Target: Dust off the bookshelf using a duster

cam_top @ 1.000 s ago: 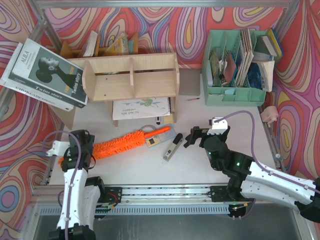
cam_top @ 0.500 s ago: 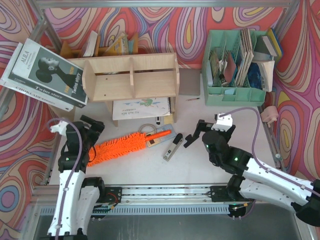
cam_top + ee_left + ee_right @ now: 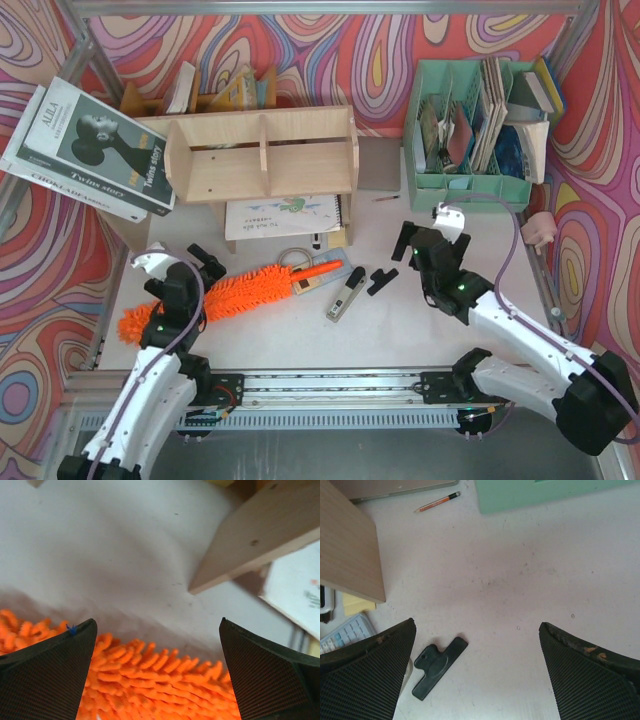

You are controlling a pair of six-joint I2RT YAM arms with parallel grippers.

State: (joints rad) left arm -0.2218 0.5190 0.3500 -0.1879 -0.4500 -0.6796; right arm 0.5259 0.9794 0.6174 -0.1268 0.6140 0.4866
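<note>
Standing at 12 o'clock from the arms is 1 bookshelf [image 3: 262, 155] with 2 compartments. On the table [image 3: 400, 320] in front of it lies 1 duster [image 3: 255, 288], long axis running 8 to 2 o'clock, handle toward 2. The left gripper [image 3: 158, 621], jaws spread and empty, hovers over the fluffy head and is the nearer of the 2. The right gripper [image 3: 410, 245], likewise spread and empty, sits at 3 o'clock from the handle, apart.

This is a robot test cell in a lab, arranged like a small study corner. Aluminium frame bars [image 3: 330, 8] hold walls of printed swirl cloth [image 3: 300, 45]. A metal rail [image 3: 330, 383] runs along the near edge. The white desk [image 3: 290, 335] carries books [image 3: 95, 145], a plywood bookshelf [image 3: 300, 165] and a green organiser [image 3: 465, 190].
</note>
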